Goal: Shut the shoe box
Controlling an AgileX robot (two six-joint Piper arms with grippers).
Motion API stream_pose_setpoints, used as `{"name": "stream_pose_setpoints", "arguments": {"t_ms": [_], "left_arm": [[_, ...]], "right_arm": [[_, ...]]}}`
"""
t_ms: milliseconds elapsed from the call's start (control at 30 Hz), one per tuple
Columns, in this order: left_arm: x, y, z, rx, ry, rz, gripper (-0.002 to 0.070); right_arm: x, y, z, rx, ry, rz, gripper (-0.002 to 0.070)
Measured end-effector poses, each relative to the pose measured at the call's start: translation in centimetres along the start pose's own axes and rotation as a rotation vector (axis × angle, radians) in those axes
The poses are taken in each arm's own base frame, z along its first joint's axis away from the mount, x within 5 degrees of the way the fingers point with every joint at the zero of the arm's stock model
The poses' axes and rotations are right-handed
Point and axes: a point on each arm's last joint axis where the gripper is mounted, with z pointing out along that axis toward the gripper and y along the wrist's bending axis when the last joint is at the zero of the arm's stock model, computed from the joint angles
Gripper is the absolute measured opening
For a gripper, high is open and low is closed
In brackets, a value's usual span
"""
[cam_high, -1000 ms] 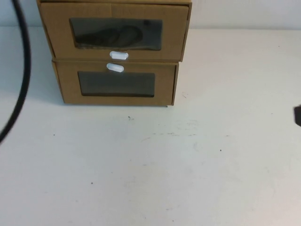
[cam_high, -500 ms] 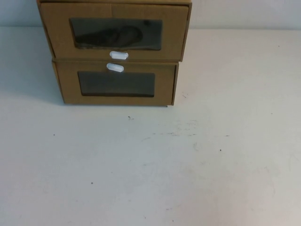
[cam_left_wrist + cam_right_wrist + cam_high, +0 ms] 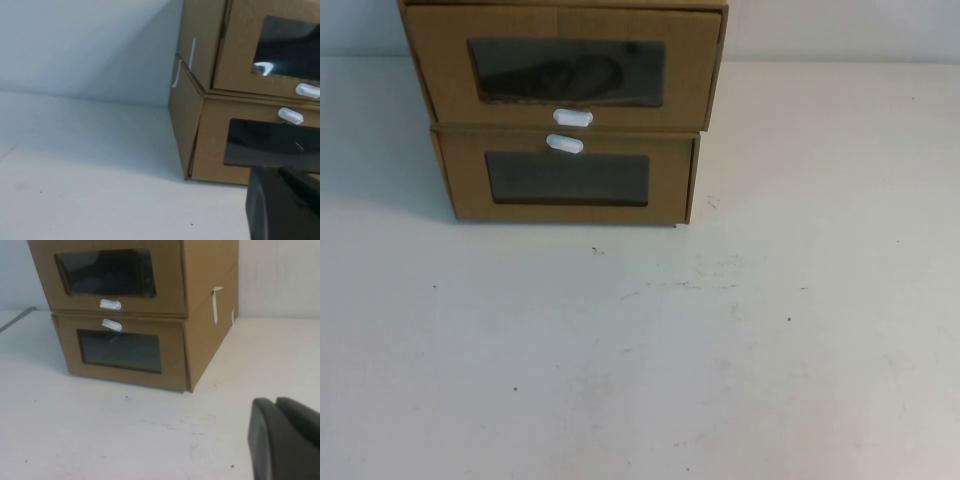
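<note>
While neither arm shows in the high view, each wrist view catches a dark piece of its own gripper.

Task item: brown cardboard drawer-style shoe box [image 3: 563, 68] with a clear rectangular window and a small white pull tab [image 3: 572, 117] below that window. It is at the far edge of the white table [image 3: 720, 350], left of centre, stacked directly on a similar brown cardboard box [image 3: 566, 178] whose small white tab [image 3: 565, 144] sits above its window. The two tabs lie just apart, one over the other.

In the right wrist view the shoe box [image 3: 135, 275] has its drawer front about level with the edge of the outer sleeve; the drawer looks pushed in. A dark rounded shape shows behind the window in the high view; I cannot tell what it is.

Left gripper [image 3: 285, 205]: low over the table, well apart from the stack, touching nothing visible. Released or clenched: cannot tell.

Right gripper [image 3: 285, 440]: over bare table, in front of the stack and to its right, well apart from it. Released or clenched: cannot tell.
</note>
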Motion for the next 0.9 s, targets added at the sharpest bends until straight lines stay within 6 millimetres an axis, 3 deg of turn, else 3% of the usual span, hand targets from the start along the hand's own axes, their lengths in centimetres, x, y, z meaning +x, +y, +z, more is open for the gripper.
{"name": "stream_pose_setpoints", "arguments": {"t_ms": [733,900], "left_arm": [[0.5,-0.3,0.0,0.034,0.040,0.010,-0.0005],[0.5,-0.3,0.0,0.034,0.040,0.010,-0.0005]], "right_arm": [[1.0,0.2,0.1,-0.024,0.014,-0.032,-0.0011],[0.5,-1.0,-0.9,0.122,-0.069,-0.011,-0.0011]]}}
